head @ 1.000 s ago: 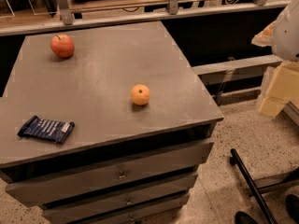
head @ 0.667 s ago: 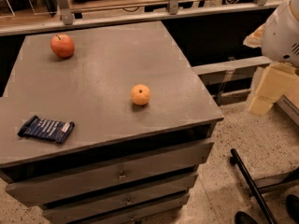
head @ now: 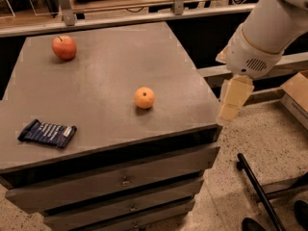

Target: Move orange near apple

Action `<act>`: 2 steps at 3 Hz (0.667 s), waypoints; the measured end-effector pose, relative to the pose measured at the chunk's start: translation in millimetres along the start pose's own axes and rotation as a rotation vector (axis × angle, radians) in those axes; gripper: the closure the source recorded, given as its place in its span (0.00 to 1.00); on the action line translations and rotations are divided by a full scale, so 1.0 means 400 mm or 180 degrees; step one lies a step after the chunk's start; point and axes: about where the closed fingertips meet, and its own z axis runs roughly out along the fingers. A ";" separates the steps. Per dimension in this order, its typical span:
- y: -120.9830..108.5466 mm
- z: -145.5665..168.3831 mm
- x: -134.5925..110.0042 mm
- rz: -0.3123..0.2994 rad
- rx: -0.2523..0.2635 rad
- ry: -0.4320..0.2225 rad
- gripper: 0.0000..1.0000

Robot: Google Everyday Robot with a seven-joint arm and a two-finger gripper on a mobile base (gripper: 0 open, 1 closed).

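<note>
The orange [head: 144,97] is a small yellow-orange fruit lying near the middle-right of the grey cabinet top [head: 106,76]. The apple [head: 64,47] is red-orange with a dark stem and sits at the far left corner of the top. My gripper [head: 232,100] hangs from the white arm [head: 269,28] just off the right edge of the cabinet, to the right of the orange and well apart from it. It holds nothing that I can see.
A dark blue snack packet [head: 47,133] lies at the front left of the top. Drawers [head: 125,179] run down the cabinet front. A rail and shelf [head: 144,13] stand behind. A black pole [head: 260,191] lies on the speckled floor at right.
The arm has swung in from the right edge of the picture toward the cabinet, bringing the gripper down beside its right edge. The fruits and the packet have not moved.
</note>
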 end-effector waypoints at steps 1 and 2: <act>0.000 0.000 0.000 0.0000 0.0000 0.0000 0.00; 0.007 0.004 -0.011 0.0017 -0.0017 -0.0258 0.00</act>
